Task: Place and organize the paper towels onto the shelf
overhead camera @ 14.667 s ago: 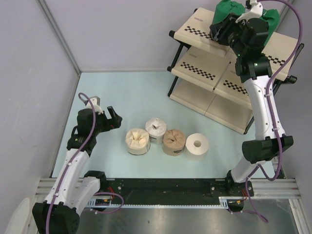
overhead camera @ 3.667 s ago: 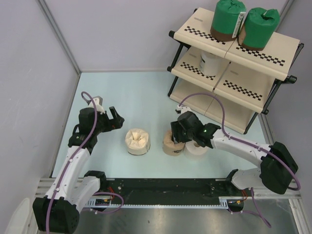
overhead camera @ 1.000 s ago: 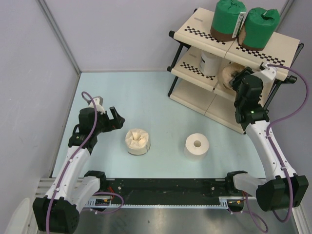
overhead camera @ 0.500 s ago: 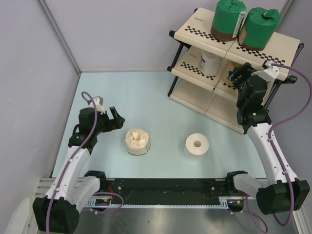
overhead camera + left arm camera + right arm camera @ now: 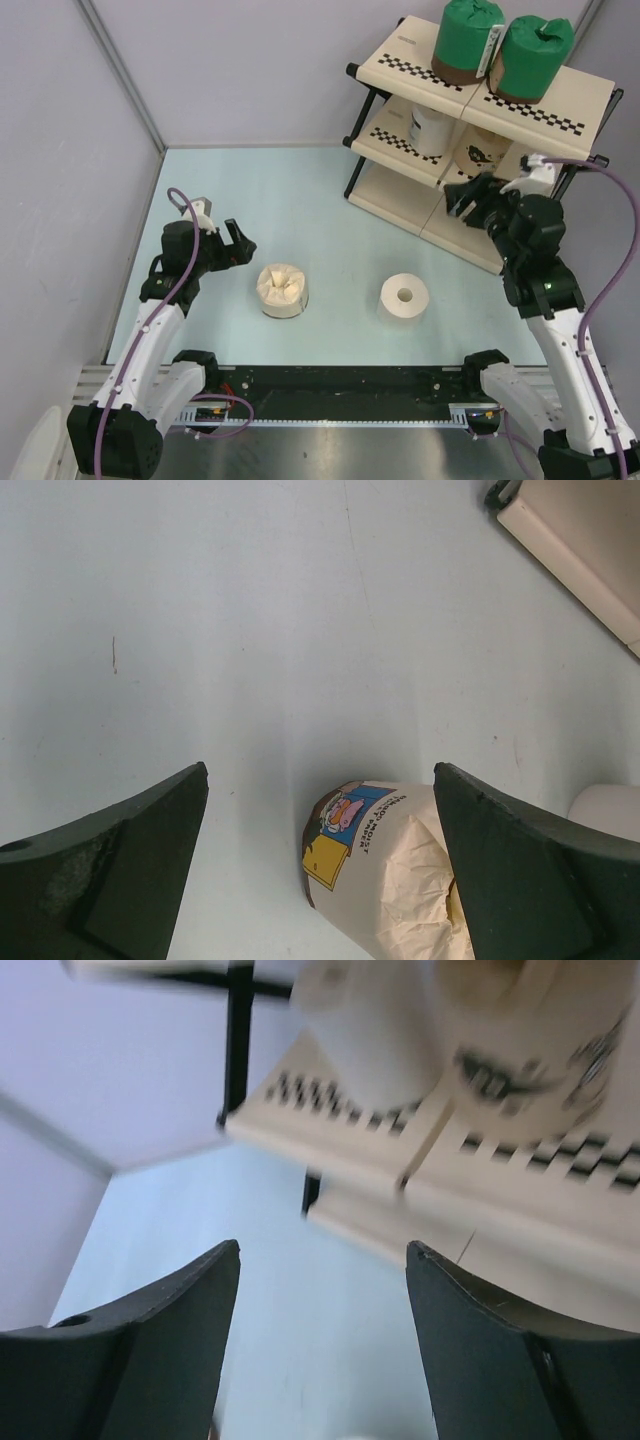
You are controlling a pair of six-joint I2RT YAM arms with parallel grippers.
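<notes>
Stowed on shelf (image 5: pixel 400 50), four of six: green rolls (image 5: pixel 468 35) top tier; white roll (image 5: pixel 428 128), tan roll (image 5: pixel 480 152) middle tier. Outstanding on bench (image 5: pixel 300 190): cream roll (image 5: pixel 283 290), bare roll (image 5: pixel 404 298). Empty: left gripper (image 5: pixel 238 243), wide, beside cream roll; right gripper (image 5: pixel 462 192), fingers apart, near shelf. Only the left wrist view shows the cream roll's label (image 5: pixel 350 825); only the top view shows the green rolls
</notes>
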